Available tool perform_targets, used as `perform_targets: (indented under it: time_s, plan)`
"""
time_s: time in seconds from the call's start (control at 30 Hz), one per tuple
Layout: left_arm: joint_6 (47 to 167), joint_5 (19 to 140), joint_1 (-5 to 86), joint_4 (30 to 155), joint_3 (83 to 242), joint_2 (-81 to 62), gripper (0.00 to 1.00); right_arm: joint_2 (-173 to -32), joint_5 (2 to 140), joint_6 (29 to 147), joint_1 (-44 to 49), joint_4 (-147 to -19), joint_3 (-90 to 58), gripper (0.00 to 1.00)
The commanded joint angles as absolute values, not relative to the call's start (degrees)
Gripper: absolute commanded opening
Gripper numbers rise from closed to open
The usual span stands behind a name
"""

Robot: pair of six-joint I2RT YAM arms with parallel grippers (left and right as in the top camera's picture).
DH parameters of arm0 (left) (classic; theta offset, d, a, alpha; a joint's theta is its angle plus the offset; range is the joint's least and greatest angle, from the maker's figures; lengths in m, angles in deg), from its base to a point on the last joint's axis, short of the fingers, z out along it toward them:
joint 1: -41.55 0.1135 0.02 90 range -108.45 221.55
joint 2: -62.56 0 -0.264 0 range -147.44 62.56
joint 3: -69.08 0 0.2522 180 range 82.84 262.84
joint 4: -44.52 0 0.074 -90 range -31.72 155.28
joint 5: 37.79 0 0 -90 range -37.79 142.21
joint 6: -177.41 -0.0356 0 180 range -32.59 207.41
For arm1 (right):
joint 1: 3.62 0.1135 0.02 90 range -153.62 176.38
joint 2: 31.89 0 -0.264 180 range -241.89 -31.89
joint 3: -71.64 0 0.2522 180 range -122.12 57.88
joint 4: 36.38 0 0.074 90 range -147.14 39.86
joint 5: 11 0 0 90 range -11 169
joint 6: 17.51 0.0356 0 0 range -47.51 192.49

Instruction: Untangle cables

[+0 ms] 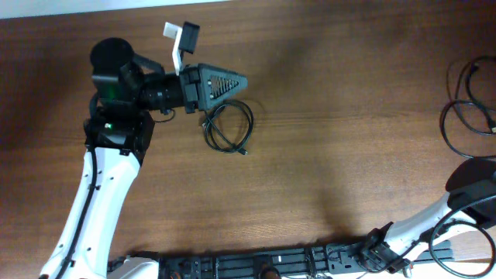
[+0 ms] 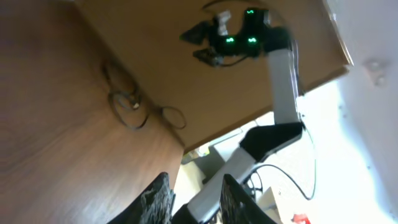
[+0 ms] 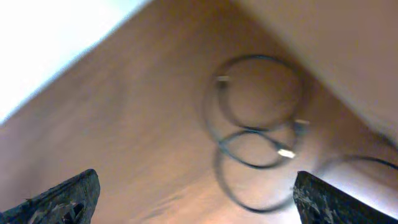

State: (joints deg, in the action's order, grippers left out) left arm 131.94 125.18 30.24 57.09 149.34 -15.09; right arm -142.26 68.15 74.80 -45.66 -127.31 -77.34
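One coiled cable (image 1: 229, 129) lies on the table (image 1: 349, 155) well away from its far edge beside the empty, spread left gripper (image 2: 194, 193), other cables (image 1: 467, 102) hug the right edge, and the right gripper (image 3: 198, 190) gapes wide.

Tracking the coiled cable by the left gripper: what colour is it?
Black. The cable shows best in the overhead view.

Coiled cable (image 1: 229, 129) centre-left; looped cables (image 1: 467, 101) overlapping, far rt.
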Motion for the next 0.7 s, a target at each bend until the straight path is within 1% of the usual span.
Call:
perform_targets:
  time_s: [0.0,0.07,0.13,0.33,0.47,0.5,0.53,0.57,0.67]
  plan:
    - [115.8,111.8,30.1,73.7,149.3,-14.5,0.27,-141.7,51.0,71.6,-42.1,-127.6,-78.4,0.98]
    - [110.9,103.1,30.1,84.9,149.3,-14.5,0.27,-141.7,46.8,68.3,-39.5,-128.4,-78.4,0.98]
    - [107.1,97.2,30.1,91.3,149.3,-14.5,0.27,-141.7,46.2,65.8,-35.8,-130.0,-78.4,0.98]
    - [105.5,82.4,29.4,100.5,149.3,-14.5,0.26,-141.6,46.2,65.4,-25.7,-133.0,-78.4,0.98]
    - [105.5,72.0,26.3,103.9,149.3,-14.6,0.28,-141.6,46.2,65.4,-20.3,-134.5,-78.4,0.98]
    - [105.5,69.7,25.1,104.1,149.2,-14.8,0.3,-141.6,46.2,65.4,-18.8,-135.1,-78.4,0.98]
    - [105.6,68.3,24.2,104.1,149.2,-15.1,0.37,-141.6,46.2,65.4,-17.4,-135.6,-78.4,0.98]
    - [106.5,66.2,23.2,104.1,149.2,-15.7,0.41,-141.6,46.2,65.4,-15.9,-136.4,-78.4,0.98]
    - [110.0,62.5,21.6,104.1,149.2,-17.8,0.43,-141.7,46.2,64.7,-11.7,-139.7,-78.4,0.98]
